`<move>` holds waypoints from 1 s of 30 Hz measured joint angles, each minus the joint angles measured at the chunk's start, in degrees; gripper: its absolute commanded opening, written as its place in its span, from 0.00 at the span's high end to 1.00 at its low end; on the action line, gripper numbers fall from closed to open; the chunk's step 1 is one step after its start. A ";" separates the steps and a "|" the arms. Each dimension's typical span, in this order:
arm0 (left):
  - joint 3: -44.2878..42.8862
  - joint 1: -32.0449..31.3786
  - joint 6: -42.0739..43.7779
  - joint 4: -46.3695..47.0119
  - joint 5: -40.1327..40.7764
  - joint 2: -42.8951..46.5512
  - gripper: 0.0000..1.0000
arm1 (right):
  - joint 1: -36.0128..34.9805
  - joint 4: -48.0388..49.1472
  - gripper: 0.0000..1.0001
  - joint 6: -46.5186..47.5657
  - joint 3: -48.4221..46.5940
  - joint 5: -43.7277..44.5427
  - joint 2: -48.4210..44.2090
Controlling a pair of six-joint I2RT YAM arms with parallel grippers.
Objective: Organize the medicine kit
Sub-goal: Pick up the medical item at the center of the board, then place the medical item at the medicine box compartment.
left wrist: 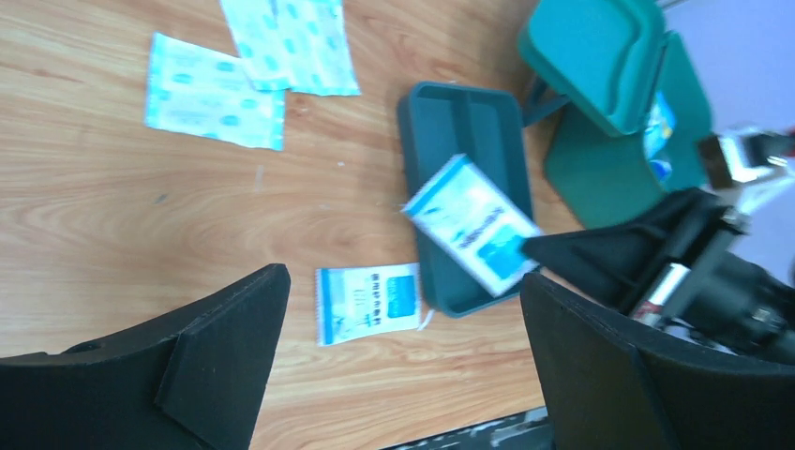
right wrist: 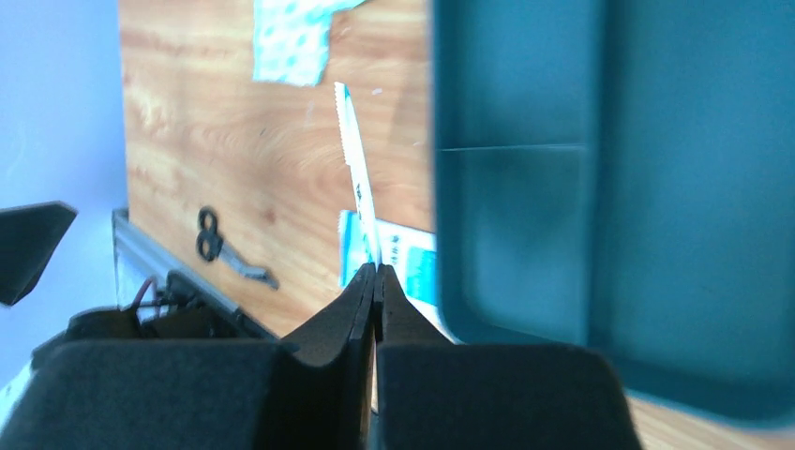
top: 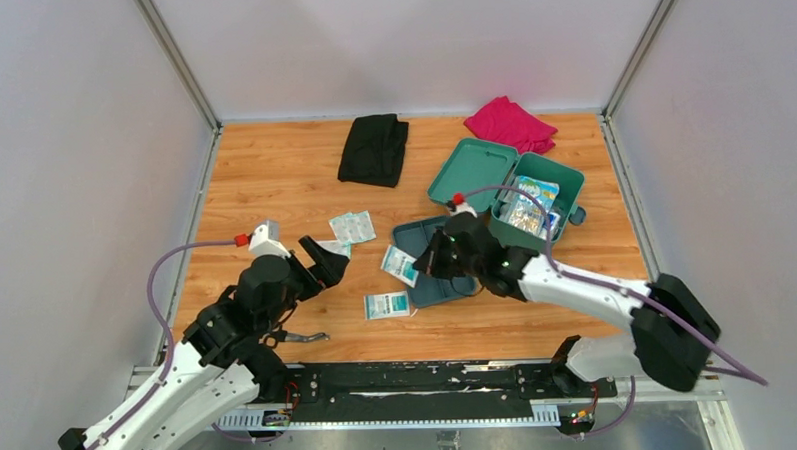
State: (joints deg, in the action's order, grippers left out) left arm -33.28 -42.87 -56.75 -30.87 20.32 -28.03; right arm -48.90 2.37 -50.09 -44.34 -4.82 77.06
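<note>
Wooden counter (top: 273,189) between white walls: the right jaws are pinched shut on a sachet (top: 399,265) at the left rim of the inner tray (top: 415,234).
The sachet juts left from the pinch, so the tray lies just to its right, under the right arm, with its long axis running near to far. The medicine kit (top: 563,171) sits open at the far right, beyond the tray. The left jaws hang wide apart on the left, farther off, so the placing likely falls to the right arm.
</note>
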 measured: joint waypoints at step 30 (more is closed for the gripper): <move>-14.38 0.00 20.20 -18.69 4.35 -6.19 0.00 | -11.87 -3.45 0.91 -22.86 14.47 34.67 -6.95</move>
State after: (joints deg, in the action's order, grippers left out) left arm -47.66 -42.87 -36.56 -49.56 24.67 -34.22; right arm -60.77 -1.08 -72.95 -29.87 29.85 70.11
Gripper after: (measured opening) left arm 0.997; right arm 0.021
